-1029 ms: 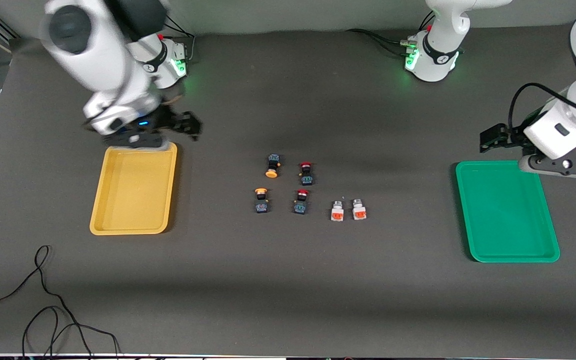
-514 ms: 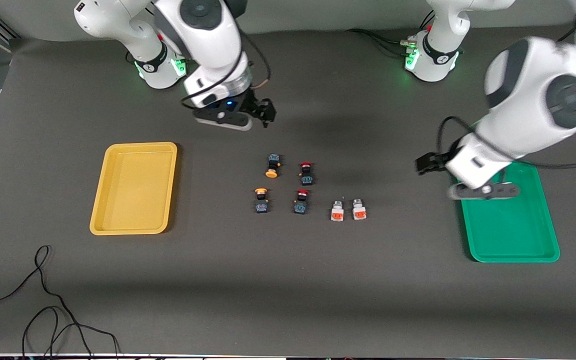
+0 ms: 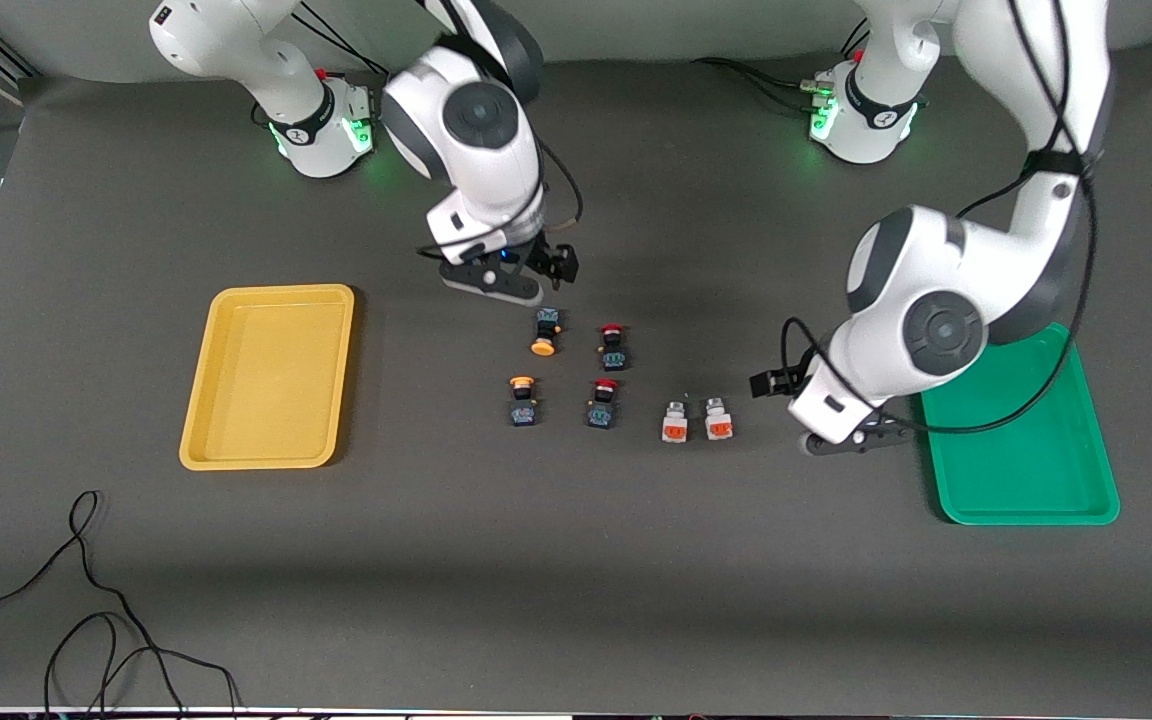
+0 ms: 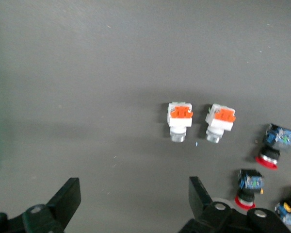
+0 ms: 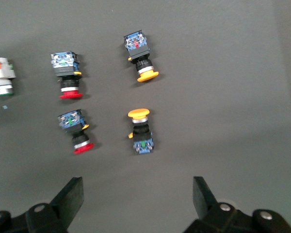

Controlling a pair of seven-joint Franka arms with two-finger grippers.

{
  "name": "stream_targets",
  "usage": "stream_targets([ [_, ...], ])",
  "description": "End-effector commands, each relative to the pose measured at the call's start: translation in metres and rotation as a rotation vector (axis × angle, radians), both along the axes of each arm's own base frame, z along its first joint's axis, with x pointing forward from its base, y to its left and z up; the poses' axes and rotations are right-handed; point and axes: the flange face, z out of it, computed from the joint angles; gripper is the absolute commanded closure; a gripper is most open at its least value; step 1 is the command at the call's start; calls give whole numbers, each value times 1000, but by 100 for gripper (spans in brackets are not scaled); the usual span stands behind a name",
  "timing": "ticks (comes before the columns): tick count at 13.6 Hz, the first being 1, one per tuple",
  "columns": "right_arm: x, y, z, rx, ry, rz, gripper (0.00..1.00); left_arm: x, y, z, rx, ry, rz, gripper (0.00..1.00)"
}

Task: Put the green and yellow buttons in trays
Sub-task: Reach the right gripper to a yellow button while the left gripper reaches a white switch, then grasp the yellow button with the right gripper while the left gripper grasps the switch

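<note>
Surface: dark grey table point(image 3: 576, 560), loose black cable point(image 3: 86, 600) at the edge nearest the front camera.
Trays: yellow tray point(image 3: 198, 400) toward my right arm's end, green tray point(image 3: 1026, 500) toward my left arm's end; neither holds anything.
Yellow-capped buttons: two point(image 5: 141, 63) point(image 5: 141, 128), mid-table, red-capped switches point(image 5: 66, 75) just beside them.
White buttons: pair point(image 4: 180, 119) point(image 4: 219, 121) side by side, on the table.
Right gripper point(image 5: 136, 204): jaws wide, holding nothing, over the table by the yellow caps.
Left gripper point(image 4: 131, 204): jaws wide, holding nothing, over the table beside the white pair.
Approach, my judgement: centre over one body, descend straight, close across the flat sides, avoid nudging neighbours.
</note>
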Motion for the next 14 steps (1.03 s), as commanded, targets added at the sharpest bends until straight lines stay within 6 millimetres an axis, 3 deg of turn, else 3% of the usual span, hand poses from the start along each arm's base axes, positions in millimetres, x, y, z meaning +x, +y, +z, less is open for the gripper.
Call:
stream_targets([
  [1,7,8,-52,-3,-21,-14,0,6,-21,-49,8,9,67,1],
  [3,3,3,-84,1,-32,-14,0,5,-39,-82,4,-6,74,1],
  [8,-1,-3,-134,6,-51,-14,0,1,-60,-156,-11,-56,67,1],
  [10,1,-4,-163,14,-70,-14,0,0,-63,-167,-16,-69,74,1],
  [12,0,-3,-171,12,-68,-13,0,0,-62,-167,-14,-68,74,4],
  [14,1,-4,-176,10,-68,-16,1,1,-60,-166,-12,-68,76,71],
])
